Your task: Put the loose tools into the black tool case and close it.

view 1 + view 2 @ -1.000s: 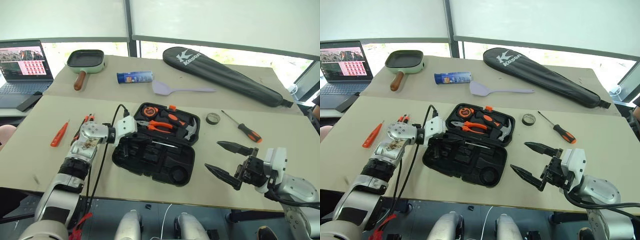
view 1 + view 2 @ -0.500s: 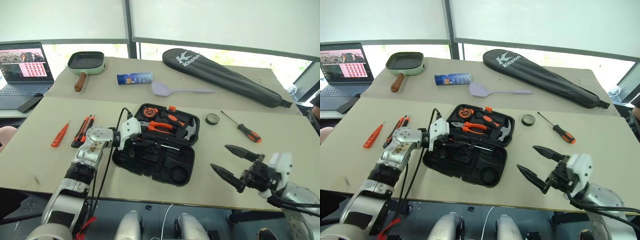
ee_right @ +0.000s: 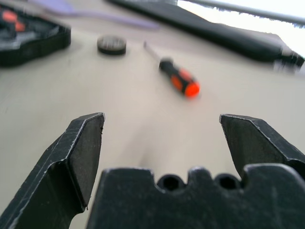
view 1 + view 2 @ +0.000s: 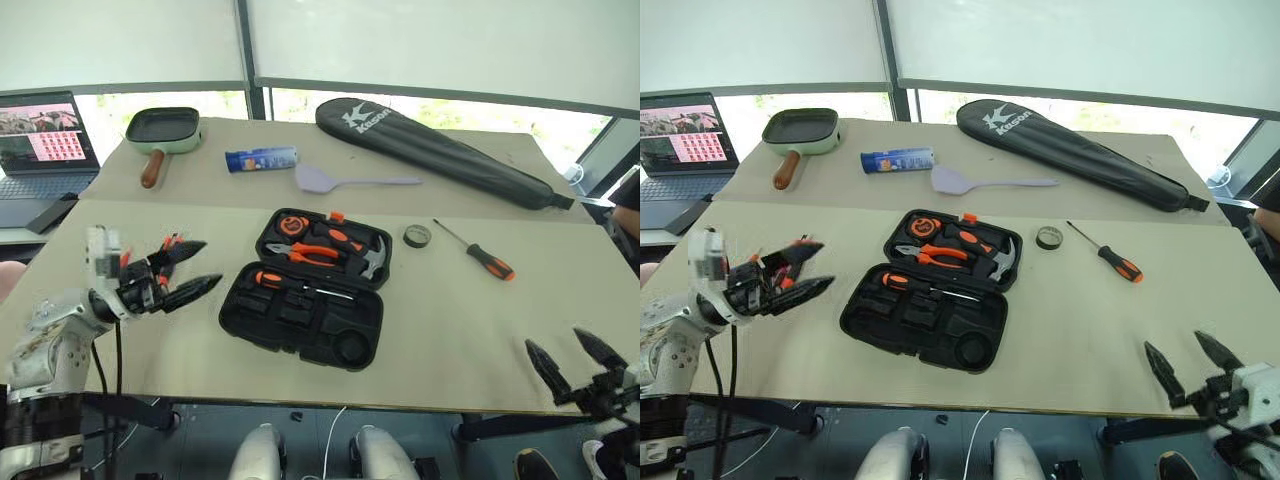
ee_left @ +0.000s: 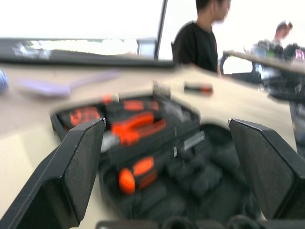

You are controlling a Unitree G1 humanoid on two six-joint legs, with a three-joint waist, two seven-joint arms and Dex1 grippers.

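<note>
Left eye view: utility knife [image 4: 168, 243] half-hidden behind wide-apart left claw [image 4: 190, 268]; right claw [image 4: 572, 360] likewise apart

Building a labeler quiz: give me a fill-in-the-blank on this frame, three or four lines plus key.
1. The black tool case lies ____ on the table.
2. The screwdriver right of the case lies beside the tape ____.
3. Both tools, left and right, have their fingers ____.
4. A screwdriver with an orange handle lies ____ the case.

Missing words: open; roll; open; inside
</note>
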